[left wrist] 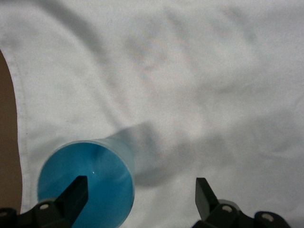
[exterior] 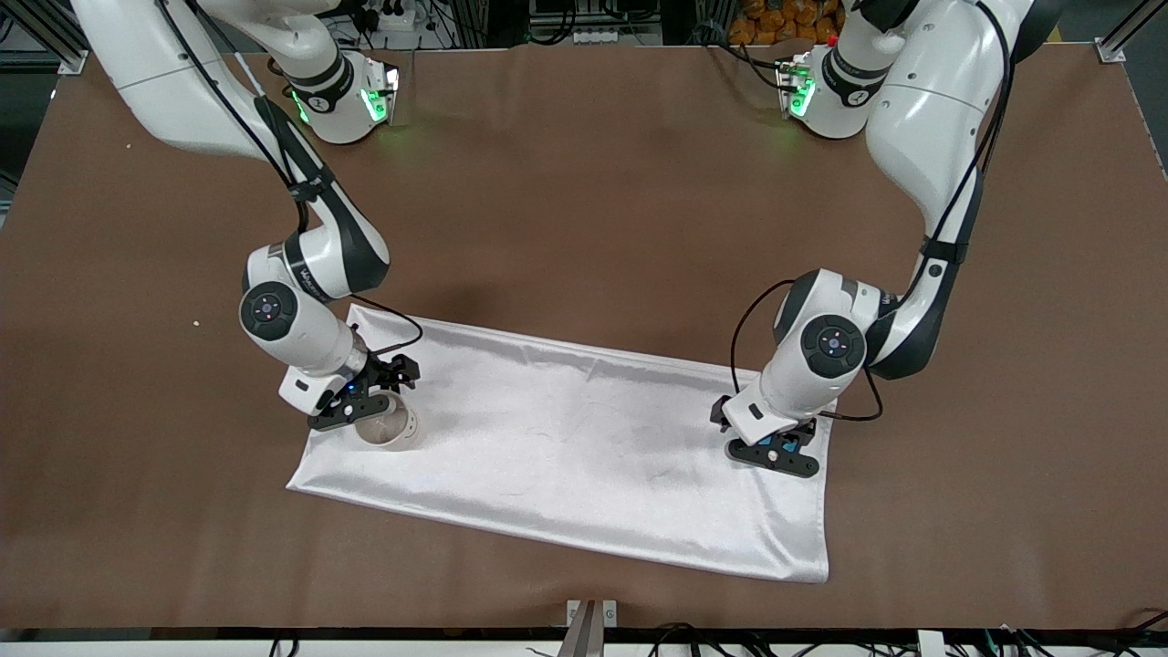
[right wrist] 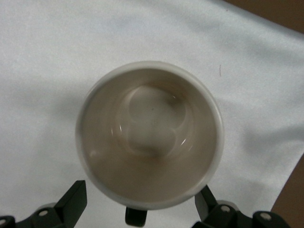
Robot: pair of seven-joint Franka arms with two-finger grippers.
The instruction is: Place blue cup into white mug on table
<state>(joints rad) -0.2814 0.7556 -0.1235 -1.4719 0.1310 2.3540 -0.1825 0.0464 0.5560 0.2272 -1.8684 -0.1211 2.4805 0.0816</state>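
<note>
your left gripper (exterior: 776,453) sits low over the cloth (exterior: 566,438) at the left arm's end, fingers (left wrist: 76,192) spread apart and gripping nothing. in the left wrist view the cup (left wrist: 85,183) stands upright on the cloth with its mouth up; one finger shows over its opening and the other is well clear of it beside the cup. in the front view the cup is hidden under that gripper.

your right gripper (exterior: 365,401) is low over the mug (exterior: 388,427), which stands upright on the cloth at the right arm's end. its fingers (right wrist: 73,202) are spread wide to either side of the mug (right wrist: 149,135), not clamped on it. the table (exterior: 584,210) lies bare around the cloth.
</note>
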